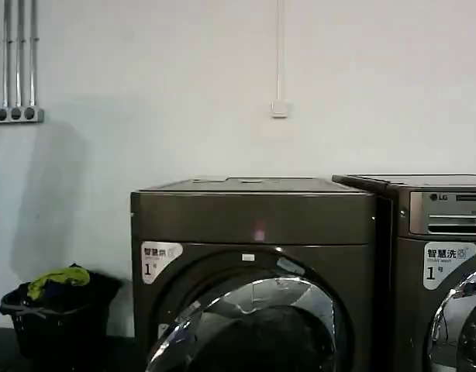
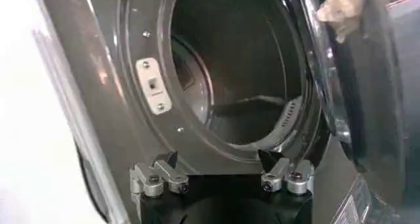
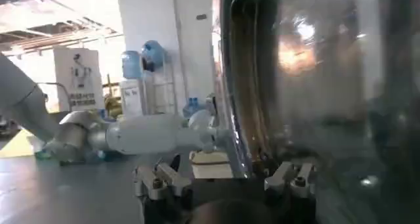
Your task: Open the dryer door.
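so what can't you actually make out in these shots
- Dryer door lower half: cut off by the head view's bottom edge, so how far it stands open is unclear there.
- Door glass in the right wrist view: glare and blur hide what lies behind.

My dryer (image 1: 253,232) stands on the dark floor (image 1: 5,353), against the white wall. At its 3 o'clock, just beside it, stands the LG machine (image 1: 439,256). At its 9 o'clock, close by, a black basket (image 1: 56,322) of clothes sits on the floor too.
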### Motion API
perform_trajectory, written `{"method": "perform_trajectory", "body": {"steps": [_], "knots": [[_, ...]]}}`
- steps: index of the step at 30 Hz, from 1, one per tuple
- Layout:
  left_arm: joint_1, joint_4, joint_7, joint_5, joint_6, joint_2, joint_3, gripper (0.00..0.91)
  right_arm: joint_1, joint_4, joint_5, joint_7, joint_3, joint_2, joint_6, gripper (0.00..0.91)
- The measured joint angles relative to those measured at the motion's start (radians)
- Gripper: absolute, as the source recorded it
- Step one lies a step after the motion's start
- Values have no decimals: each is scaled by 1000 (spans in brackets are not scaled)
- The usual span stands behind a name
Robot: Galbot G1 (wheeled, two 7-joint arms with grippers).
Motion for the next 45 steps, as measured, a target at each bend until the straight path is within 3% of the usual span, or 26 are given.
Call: {"method": "perform_trajectory", "body": {"steps": [25, 45], "knots": [[-101, 38, 117, -26, -71, -16, 137, 907, -278, 211, 4, -8, 289, -238, 29, 907], [-138, 47, 185, -79, -97, -33, 221, 907, -630, 331, 3, -8, 667, -318, 53, 907]]}}
